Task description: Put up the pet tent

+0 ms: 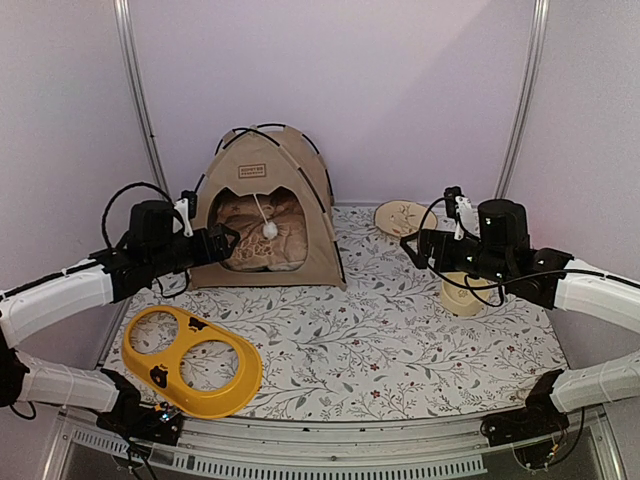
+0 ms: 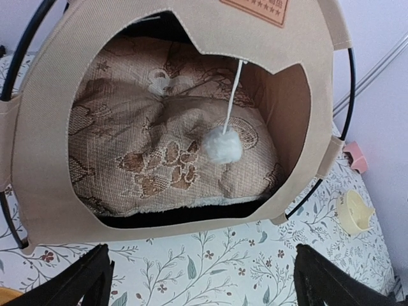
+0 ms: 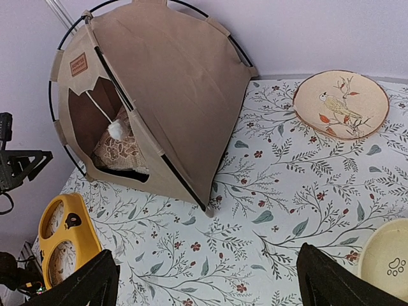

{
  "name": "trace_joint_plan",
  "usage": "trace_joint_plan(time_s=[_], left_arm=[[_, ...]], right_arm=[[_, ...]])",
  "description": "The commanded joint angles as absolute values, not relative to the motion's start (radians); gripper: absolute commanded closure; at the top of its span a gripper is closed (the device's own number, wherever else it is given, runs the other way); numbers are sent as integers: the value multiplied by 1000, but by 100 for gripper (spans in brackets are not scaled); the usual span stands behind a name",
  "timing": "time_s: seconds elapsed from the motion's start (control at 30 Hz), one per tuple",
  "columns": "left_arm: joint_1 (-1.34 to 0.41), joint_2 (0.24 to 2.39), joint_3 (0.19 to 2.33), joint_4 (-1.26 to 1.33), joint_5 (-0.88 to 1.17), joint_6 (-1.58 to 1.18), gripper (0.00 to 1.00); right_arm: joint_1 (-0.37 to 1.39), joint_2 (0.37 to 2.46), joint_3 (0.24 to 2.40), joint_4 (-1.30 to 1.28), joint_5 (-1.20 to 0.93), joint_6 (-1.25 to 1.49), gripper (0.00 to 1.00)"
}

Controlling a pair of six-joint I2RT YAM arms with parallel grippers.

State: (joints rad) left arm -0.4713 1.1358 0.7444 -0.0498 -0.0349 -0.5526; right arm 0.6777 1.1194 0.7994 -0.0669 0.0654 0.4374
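Note:
The beige pet tent stands upright at the back left of the floral cloth, black poles arched over it. A patterned cushion lies inside the arched doorway, and a white pom-pom hangs on its string. The tent also shows in the left wrist view and the right wrist view. My left gripper is open and empty at the doorway's left front corner. My right gripper is open and empty, well right of the tent.
A yellow two-hole bowl tray lies front left. A painted bird plate lies at the back right of the tent. A cream paw-print bowl sits under my right arm. A small pink block lies by the wall.

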Motion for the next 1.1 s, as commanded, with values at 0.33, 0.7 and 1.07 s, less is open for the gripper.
trace_joint_plan(time_s=[0.33,0.7,1.07], left_arm=[[-500,1057,671,-90,-42,-583,1],[-469,905,564,-197,-1,-582,1],[-621,777,475,-461,-86,-793,1]], right_arm=[[672,1118,837,-53,47,446,1],[672,1080,825,-83,100,398,1],[668,1124,819,-126,144,416,1]])
